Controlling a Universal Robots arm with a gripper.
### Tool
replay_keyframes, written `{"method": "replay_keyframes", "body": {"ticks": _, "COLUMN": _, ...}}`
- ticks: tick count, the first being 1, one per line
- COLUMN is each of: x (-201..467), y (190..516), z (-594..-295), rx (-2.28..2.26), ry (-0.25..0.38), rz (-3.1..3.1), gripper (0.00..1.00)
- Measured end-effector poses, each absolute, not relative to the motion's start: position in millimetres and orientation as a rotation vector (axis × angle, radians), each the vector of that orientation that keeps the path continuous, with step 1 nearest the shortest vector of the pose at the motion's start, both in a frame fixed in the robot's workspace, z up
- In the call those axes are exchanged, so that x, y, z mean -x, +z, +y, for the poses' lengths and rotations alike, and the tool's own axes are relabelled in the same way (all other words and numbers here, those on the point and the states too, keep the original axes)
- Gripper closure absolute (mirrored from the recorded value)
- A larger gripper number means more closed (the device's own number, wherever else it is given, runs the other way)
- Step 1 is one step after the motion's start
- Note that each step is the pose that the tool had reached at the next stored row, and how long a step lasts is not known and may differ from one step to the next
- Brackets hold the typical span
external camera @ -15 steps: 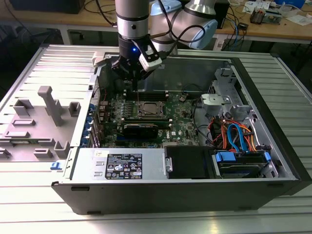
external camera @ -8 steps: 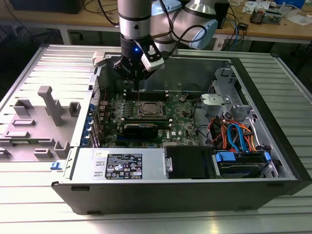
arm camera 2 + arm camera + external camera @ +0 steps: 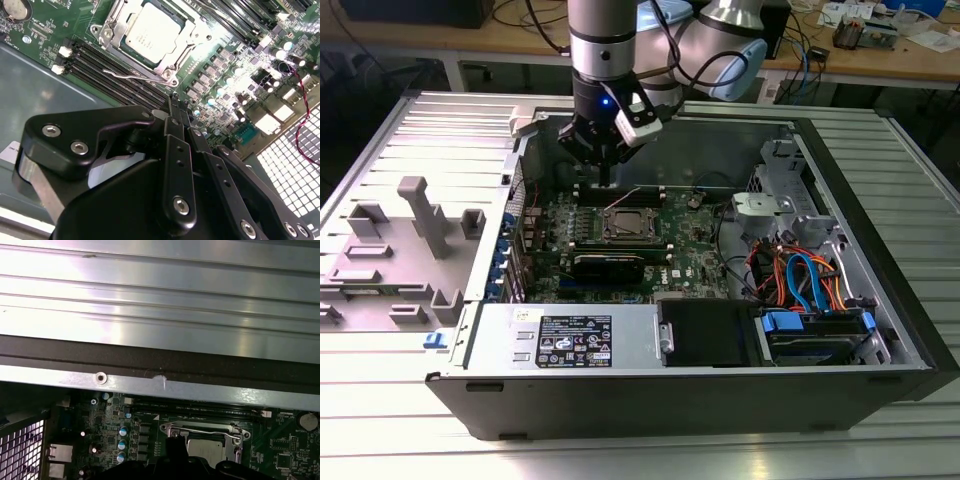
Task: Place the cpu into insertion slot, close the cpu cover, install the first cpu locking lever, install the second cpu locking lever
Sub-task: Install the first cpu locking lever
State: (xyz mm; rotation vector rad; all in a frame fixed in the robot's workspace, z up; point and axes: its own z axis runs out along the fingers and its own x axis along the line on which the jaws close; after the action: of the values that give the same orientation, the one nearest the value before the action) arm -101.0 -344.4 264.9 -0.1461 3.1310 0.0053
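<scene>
The cpu (image 3: 150, 30) has a matt silvery metal top, the cpu cover (image 3: 113, 39) shinier bare metal, the tool (image 3: 173, 104) smooth black.

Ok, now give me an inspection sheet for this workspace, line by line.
Surface: ribbed metal table carrying the open computer case.
Job's things: cpu sits in the insertion slot, cpu cover down around it; a wire lever stands raised from the socket, not latched.
Clutter: grey fixtures on the exterior view's left.
Grippers: gripper shut, nothing seen in it, over the memory slots beside the socket.
Cables: orange and blue cables inside the case; red-black wire.
Surroundings: wooden bench behind.
</scene>
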Motion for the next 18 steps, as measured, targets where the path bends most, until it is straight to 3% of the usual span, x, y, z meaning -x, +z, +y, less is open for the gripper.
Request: {"method": "replay_keyframes", "body": {"ticks": 18, "x": 96.0, "y": 261.5, "z": -343.4, "rx": 0.146, "ry": 0.005, "rz": 3.131, "gripper": 0.89}}
